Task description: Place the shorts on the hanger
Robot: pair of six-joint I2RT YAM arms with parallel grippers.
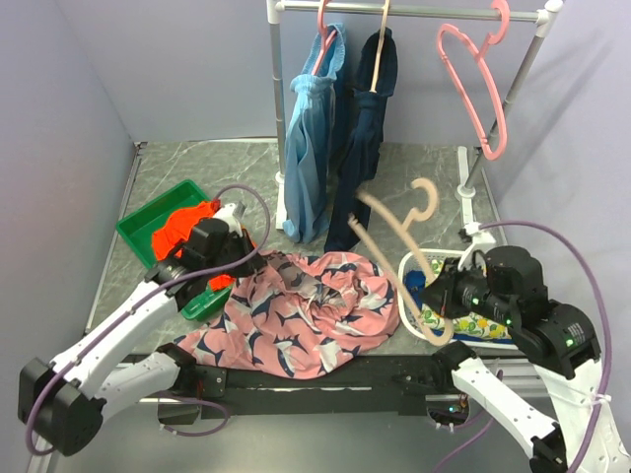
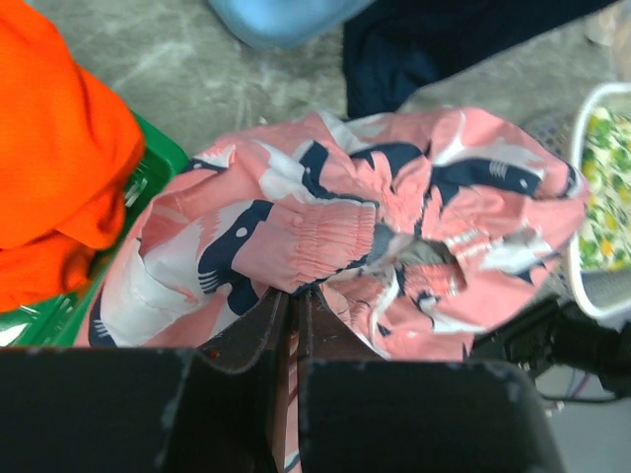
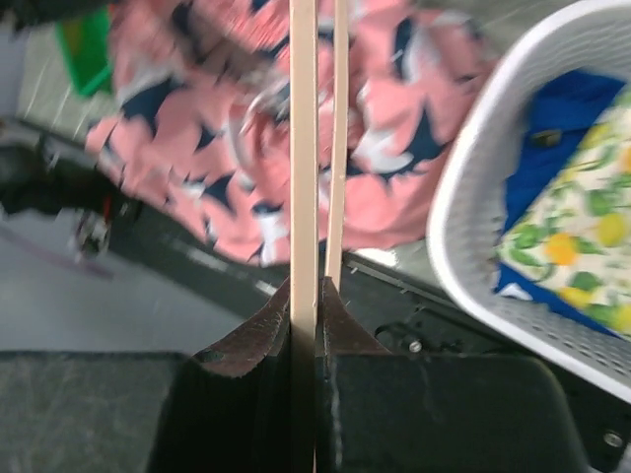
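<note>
The pink shorts (image 1: 306, 310) with navy and white shapes lie crumpled at the table's front centre. My left gripper (image 1: 254, 258) is shut on their left edge; in the left wrist view the fabric (image 2: 375, 246) bunches just past the closed jaws (image 2: 293, 296). My right gripper (image 1: 446, 301) is shut on the upper bar of the beige hanger (image 1: 399, 251), holding it tilted above the shorts' right side with the hook up. In the right wrist view the hanger's bars (image 3: 304, 148) run straight up from the jaws (image 3: 306, 286) over the shorts (image 3: 197, 118).
A green tray (image 1: 148, 222) with orange cloth (image 1: 182, 225) stands at the left. A white basket (image 1: 419, 296) with lemon-print and blue cloth is at the right. Behind, a rail (image 1: 424, 12) holds light-blue (image 1: 314, 148) and navy (image 1: 365, 138) garments and a pink hanger (image 1: 478, 84).
</note>
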